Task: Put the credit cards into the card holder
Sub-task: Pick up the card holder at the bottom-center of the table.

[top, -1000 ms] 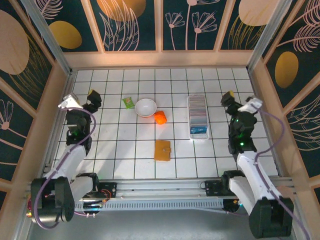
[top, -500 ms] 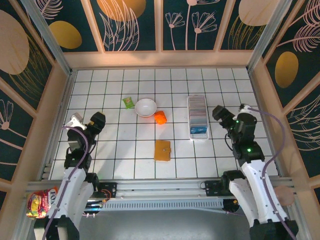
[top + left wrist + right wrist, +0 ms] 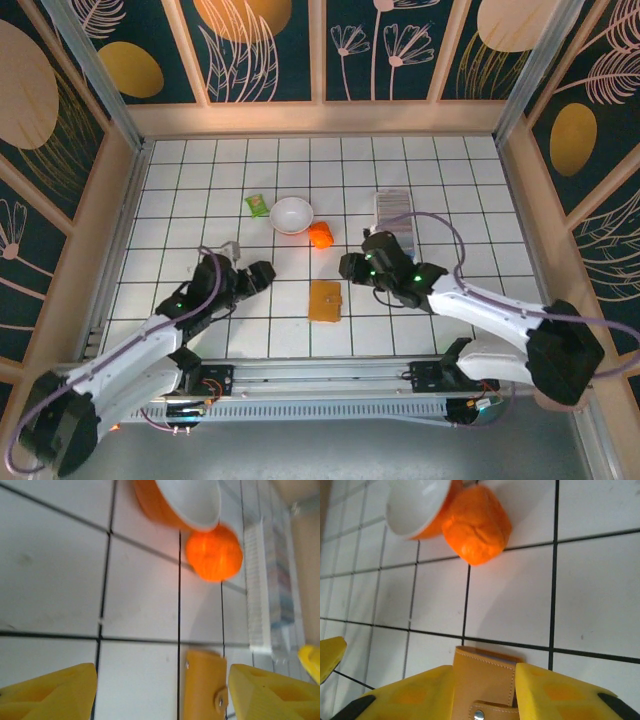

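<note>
Left gripper (image 3: pixel 260 276) low over desk (image 3: pixel 190 170), left of centre; I see its fingers (image 3: pixel 50 692) wide apart, nothing between them. Green packet (image 3: pixel 257 205) and white bowl (image 3: pixel 291 214) further back. Orange lump (image 3: pixel 320 236) just beside bowl. Tan wallet (image 3: pixel 325 300) flat near front. Right gripper (image 3: pixel 347 266) in the air beyond wallet's far right corner; fingers (image 3: pixel 560 695) not around wallet flap. Card holder (image 3: pixel 393 205) on desk right of bowl, near end under right arm.
</note>
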